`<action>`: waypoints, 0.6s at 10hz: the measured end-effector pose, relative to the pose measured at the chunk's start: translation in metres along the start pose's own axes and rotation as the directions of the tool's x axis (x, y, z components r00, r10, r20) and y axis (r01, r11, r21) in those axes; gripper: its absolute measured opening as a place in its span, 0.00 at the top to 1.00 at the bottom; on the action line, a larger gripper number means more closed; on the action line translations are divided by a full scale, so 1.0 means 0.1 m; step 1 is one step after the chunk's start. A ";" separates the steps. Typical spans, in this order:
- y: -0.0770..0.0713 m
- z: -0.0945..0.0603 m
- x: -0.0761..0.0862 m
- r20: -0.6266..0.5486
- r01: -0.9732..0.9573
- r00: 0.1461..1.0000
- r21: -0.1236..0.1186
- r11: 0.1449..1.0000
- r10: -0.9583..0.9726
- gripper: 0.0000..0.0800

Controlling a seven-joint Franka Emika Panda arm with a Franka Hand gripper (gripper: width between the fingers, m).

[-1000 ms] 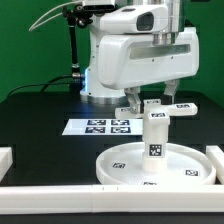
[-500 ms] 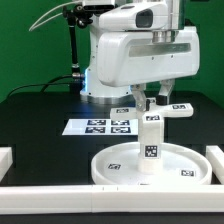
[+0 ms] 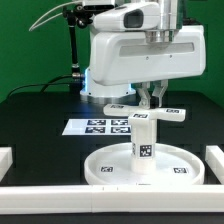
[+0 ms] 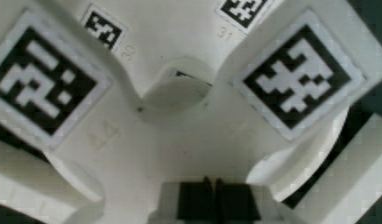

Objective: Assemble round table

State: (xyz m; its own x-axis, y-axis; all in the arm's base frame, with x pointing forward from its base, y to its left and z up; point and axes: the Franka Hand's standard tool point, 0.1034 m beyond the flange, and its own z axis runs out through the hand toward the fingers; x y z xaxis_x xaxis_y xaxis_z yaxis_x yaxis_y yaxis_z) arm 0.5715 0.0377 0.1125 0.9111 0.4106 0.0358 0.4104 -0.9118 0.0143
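The black table (image 3: 40, 110) has open room toward the exterior view's left, while white border blocks (image 3: 60, 187) line its near edge and both near corners. The marker board (image 3: 100, 126) lies flat behind the round disc (image 3: 105, 166), which rests near the front edge. The arm (image 3: 140, 55) reaches straight down over the disc, its gripper (image 3: 152, 100) closed on nothing just above the cross-shaped base (image 3: 150, 115). That base sits level atop the leg (image 3: 143, 147), whose long axis stands upright on the disc's middle. In the wrist view the base (image 4: 188, 95) fills the picture, tags on its arms.
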 end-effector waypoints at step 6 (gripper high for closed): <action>0.06 -0.01 0.00 0.010 0.036 0.999 0.004 0.999 -0.036 0.65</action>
State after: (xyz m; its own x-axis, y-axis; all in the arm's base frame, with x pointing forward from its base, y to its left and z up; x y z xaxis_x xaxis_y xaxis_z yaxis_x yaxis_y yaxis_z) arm 0.5738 0.0320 0.1132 0.8960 0.4433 0.0255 0.4432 -0.8964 0.0111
